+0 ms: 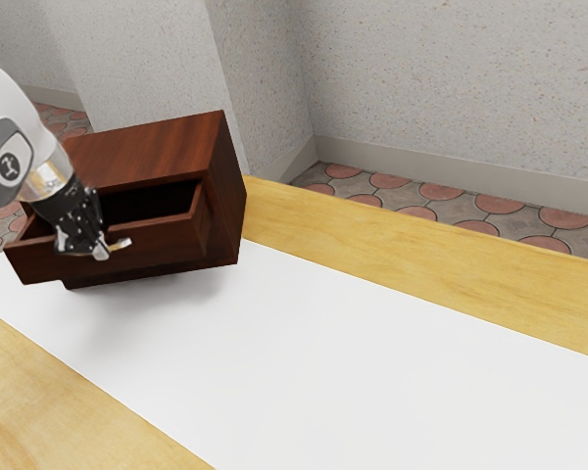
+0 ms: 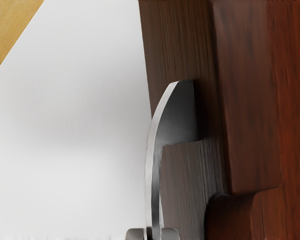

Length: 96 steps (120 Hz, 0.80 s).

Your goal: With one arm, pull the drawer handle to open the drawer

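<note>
While partly out of cabinet, dark-wood drawer w/ curved silver handle, claw clamped on it.

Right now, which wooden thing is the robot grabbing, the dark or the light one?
The dark reddish drawer, by its silver handle. The gripper isn't touching the pale table.

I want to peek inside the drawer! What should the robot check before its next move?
1. Gripper is at the handle: ok.
2. Hold on the handle is firm: cannot tell.
3. Drawer has slid out of the cabinet: ok, partly open, with a dark gap behind its front.
4. Drawer is fully out: no.
5. Cabinet stands upright on the table: ok.
</note>
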Motion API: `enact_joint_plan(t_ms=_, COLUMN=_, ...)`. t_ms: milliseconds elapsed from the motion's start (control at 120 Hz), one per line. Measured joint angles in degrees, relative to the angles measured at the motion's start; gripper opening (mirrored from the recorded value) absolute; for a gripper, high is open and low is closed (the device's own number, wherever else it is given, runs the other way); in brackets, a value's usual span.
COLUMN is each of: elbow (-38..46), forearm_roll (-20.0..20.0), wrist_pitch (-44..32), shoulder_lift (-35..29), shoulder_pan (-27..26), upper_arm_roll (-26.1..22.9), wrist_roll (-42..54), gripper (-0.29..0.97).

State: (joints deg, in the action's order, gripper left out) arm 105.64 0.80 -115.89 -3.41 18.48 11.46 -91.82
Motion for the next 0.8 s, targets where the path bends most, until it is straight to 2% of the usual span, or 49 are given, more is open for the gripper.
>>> enact_joint_plan(t_ms=800, elbow=5.8, forearm_roll=0.0, wrist_pitch=1.0, shoulder_lift=-6.4, shoulder_pan=1.4, upper_arm_roll=-2.4, wrist_roll=-0.3, gripper=-0.11)
